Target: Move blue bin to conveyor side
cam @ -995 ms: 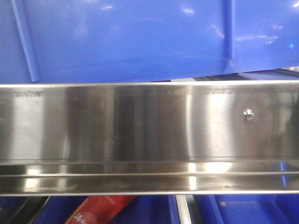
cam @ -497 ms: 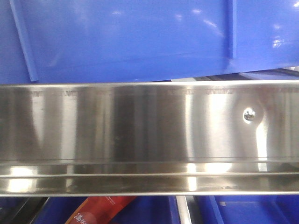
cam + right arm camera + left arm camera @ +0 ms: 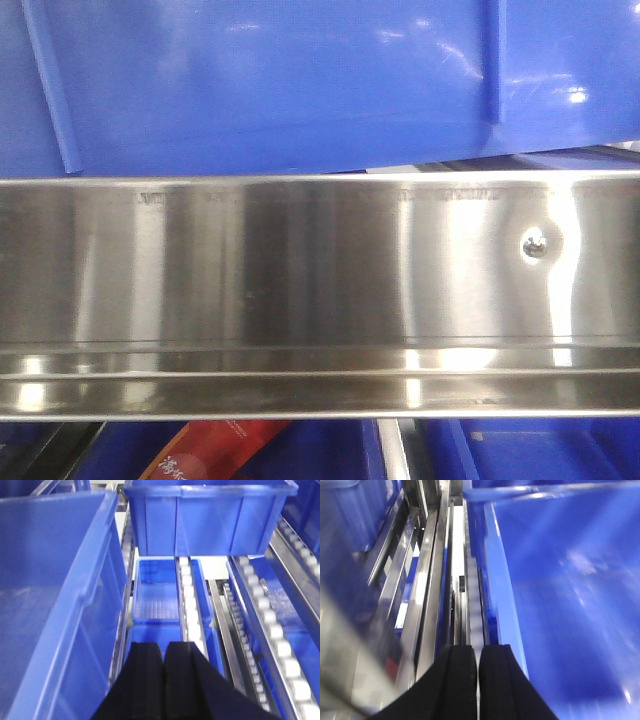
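Left wrist-mounted, left gripper (image 3: 478,677): closed pad to pad, gripping nothing; poised just beside the outer face of the bin's rim. Cannot tell through the blur whether touching.
Right wrist-mounted, right gripper (image 3: 164,680): likewise closed and empty; set at the opposite flank, near the wall and seemingly apart from it.
Blue bin (image 3: 55,605): lodged between the two arms and above the rail, with the bottom edge slightly slanted in the front view; clasped by no finger.
Steel rail (image 3: 300,270): running directly below the bin's near wall, carrying one screw head (image 3: 534,243).
Roller tracks (image 3: 186,587): stretching away ahead of the right fingers.
Lower bins (image 3: 155,600): lying underneath those tracks; beside them in the front view, a red packet (image 3: 225,450).
Far bin (image 3: 210,520): parked ahead at about the same level, across the way forward.
Conveyor: out of sight in all three views, so distance and direction unknown.
Risk, slip: likely with bare closed fingers pressed on glossy ribbed plastic; enough to skid off and leave the load skewed.
Risk, tilt: likely under uneven pressure from one arm; enough to swing a corner off its support toward the lower bins.
Risk, snag: possible at the rail lip or screw, given the slanted bottom edge.
Risk, collision: possible against the far bin if driven straight on.
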You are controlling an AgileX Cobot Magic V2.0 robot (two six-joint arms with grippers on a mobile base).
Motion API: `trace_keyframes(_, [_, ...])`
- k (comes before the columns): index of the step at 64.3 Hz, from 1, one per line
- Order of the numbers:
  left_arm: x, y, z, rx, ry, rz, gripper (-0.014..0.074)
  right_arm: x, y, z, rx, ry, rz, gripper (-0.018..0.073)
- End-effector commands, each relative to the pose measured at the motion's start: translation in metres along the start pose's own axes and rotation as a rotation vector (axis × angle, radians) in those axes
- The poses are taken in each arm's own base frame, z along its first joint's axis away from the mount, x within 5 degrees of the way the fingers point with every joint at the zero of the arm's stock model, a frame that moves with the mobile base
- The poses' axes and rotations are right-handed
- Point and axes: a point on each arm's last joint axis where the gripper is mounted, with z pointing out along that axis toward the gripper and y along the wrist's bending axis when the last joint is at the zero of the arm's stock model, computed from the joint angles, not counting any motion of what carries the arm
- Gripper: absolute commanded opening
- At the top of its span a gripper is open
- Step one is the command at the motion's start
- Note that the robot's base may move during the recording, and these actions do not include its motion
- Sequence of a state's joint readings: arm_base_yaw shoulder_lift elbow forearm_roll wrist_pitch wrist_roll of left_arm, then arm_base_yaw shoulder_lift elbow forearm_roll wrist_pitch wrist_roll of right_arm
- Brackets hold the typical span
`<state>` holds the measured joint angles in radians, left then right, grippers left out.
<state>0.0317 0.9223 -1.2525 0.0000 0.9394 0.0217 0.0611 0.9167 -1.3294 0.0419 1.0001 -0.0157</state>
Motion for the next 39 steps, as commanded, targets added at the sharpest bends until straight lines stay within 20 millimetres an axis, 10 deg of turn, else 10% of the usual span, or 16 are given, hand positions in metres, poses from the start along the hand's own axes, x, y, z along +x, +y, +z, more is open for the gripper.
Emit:
trace_keyframes(1, [-0.005, -0.003, 0.006, 0.034, -0.007, -0.019, 0.0013, -0.006, -0.001, 0.003, 0.007, -0.025, -0.003, -0.0089])
trace_keyframes(39, [-0.017, -0.006, 0.01, 0.067, -0.112, -0.053, 0.0013, -0.056, -0.001, 0.05, -0.005, 0.089, 0.0, -0.0064])
